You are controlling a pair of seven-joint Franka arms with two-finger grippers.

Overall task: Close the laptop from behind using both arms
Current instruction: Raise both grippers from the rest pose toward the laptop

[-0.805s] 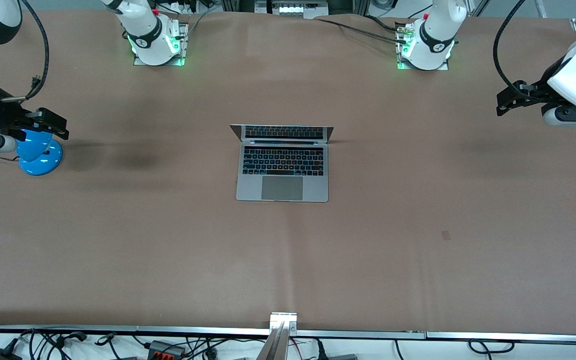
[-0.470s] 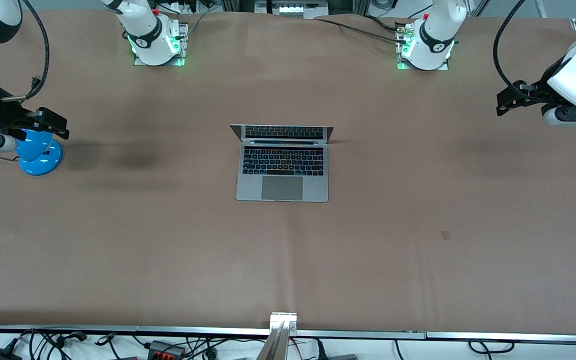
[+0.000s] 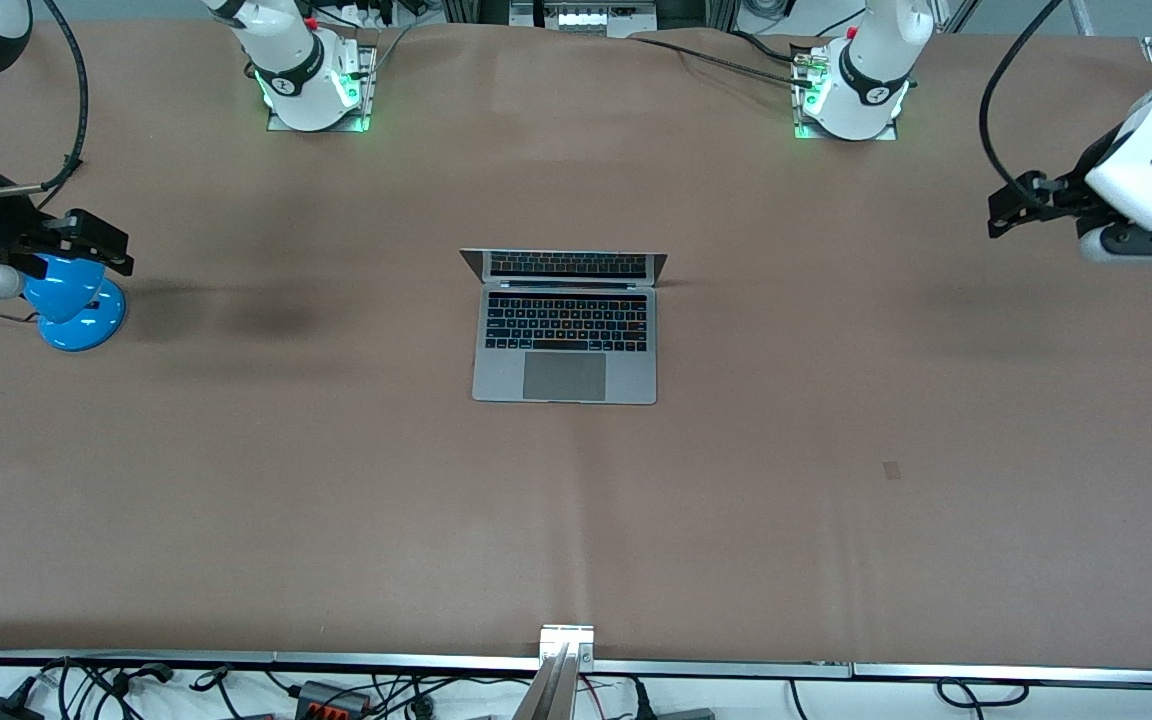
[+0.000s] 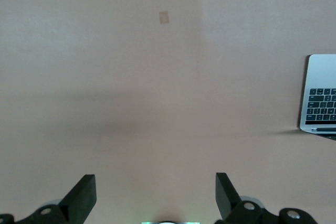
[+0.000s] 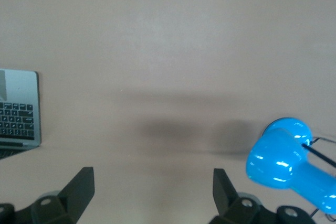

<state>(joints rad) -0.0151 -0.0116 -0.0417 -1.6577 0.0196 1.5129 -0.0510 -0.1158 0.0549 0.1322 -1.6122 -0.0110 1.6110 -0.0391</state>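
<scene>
The silver-grey laptop (image 3: 565, 335) stands open in the middle of the table, its screen upright toward the robots' bases and its trackpad toward the front camera. Its edge shows in the left wrist view (image 4: 320, 95) and in the right wrist view (image 5: 18, 111). My left gripper (image 3: 1011, 205) hangs open and empty over the table at the left arm's end, well apart from the laptop; its fingers (image 4: 84, 195) stand wide. My right gripper (image 3: 86, 240) hangs open and empty over the right arm's end, its fingers (image 5: 81, 187) wide.
A blue desk lamp (image 3: 71, 300) stands on the table under my right gripper, also in the right wrist view (image 5: 286, 163). A small tape mark (image 3: 892, 469) lies on the brown table cover. Cables run along the table's front edge (image 3: 576, 662).
My left gripper has hardly moved. My right gripper has hardly moved. The laptop has not moved.
</scene>
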